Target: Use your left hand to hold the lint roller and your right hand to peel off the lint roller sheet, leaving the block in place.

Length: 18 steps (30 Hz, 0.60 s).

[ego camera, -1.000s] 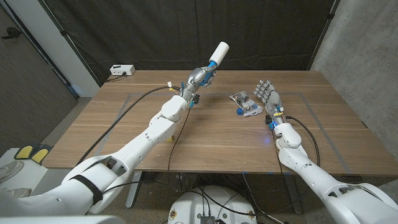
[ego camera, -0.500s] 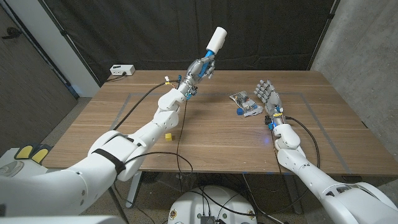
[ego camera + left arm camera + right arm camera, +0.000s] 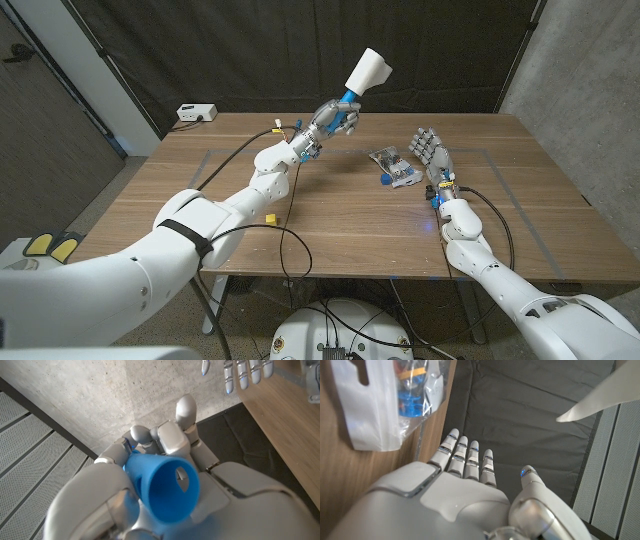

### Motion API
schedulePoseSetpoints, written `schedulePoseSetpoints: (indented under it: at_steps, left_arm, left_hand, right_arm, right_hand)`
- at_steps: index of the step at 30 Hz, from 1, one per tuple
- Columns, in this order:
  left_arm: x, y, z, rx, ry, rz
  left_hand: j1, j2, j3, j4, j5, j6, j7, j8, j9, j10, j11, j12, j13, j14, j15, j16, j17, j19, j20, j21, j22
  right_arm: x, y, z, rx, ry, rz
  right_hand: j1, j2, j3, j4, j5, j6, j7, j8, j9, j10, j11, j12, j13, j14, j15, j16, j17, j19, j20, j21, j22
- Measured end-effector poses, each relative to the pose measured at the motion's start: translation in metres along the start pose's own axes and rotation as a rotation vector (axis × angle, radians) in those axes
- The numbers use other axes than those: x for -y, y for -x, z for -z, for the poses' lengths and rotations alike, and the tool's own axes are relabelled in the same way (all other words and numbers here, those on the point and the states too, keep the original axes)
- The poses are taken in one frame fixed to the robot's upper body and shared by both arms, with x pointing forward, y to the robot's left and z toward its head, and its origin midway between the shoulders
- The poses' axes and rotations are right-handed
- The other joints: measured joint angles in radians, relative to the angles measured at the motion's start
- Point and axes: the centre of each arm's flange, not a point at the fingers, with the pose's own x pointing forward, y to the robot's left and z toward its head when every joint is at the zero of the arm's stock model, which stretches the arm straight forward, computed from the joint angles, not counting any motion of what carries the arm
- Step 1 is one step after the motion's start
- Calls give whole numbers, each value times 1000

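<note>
My left hand (image 3: 333, 117) grips the blue handle (image 3: 162, 487) of the lint roller, raised above the far middle of the table. The roller's white head (image 3: 368, 71) points up and to the right, and a white edge of it (image 3: 592, 402) shows in the right wrist view. My right hand (image 3: 429, 150) stands open near the right side of the table with its fingers up and apart, holding nothing. A small yellow block (image 3: 270, 217) lies on the table under my left forearm.
A clear plastic bag (image 3: 392, 166) holding blue items lies just left of my right hand, and also shows in the right wrist view (image 3: 375, 405). A white box (image 3: 196, 112) sits at the table's far left corner. Cables trail along my left arm.
My left hand has swung the lint roller to the right and higher, tilting its head further right. My right hand has stayed still.
</note>
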Motion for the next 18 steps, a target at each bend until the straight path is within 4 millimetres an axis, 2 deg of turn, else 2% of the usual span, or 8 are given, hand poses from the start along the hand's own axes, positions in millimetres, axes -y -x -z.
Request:
schedulePoseSetpoints:
  at_steps: [2,5,8,13,18]
  left_arm:
    - [2,0,1,3,9,3]
    - [5,1,3,10,27,1]
    - [8,2,4,14,42,-7]
    - [9,3,4,11,64,-33]
    - [11,4,4,5,90,-53]
  left_hand:
    - [-2,-2,-6,6,16,4,-2,21,28,5,2,0,6,0,0,22,0,5,-3,11,9]
    - [-6,-5,-20,20,34,5,-2,57,84,6,2,0,15,0,0,50,0,20,-6,26,57]
    - [-7,-6,-23,23,47,5,-2,83,119,8,2,0,24,0,0,73,0,28,-12,26,108]
    - [-11,-10,-26,26,57,5,-2,119,165,8,2,0,31,0,0,91,0,46,-18,26,154]
    - [-12,-11,-26,26,65,22,-5,139,193,8,2,0,31,0,0,98,1,57,-8,26,167]
  right_arm:
    - [-1,0,1,-14,24,5]
    - [-6,-1,-5,-20,70,-4]
    - [-12,-2,-8,-40,133,-3]
    - [-25,-4,-13,-67,262,13]
    - [-39,-4,-20,-74,429,65]
  right_hand:
    - [39,3,17,-29,0,0,0,0,0,-2,-2,-5,0,-4,-4,-6,-1,3,-3,0,0]
    - [102,2,44,-76,0,-1,-1,0,0,-21,-21,-15,0,-16,-16,-17,-3,2,-3,0,0]
    - [153,-2,61,-109,0,-23,-11,-4,0,-52,-43,-23,5,-34,-31,-27,-3,-9,-15,-4,0]
    - [225,-10,83,-130,-5,-70,-11,-12,0,-123,-64,-34,5,-82,-49,-40,-3,-33,-39,-12,0]
    - [285,-36,83,-130,-5,-144,-6,-16,5,-198,-83,-34,5,-129,-72,-40,-2,-55,-42,-12,5]
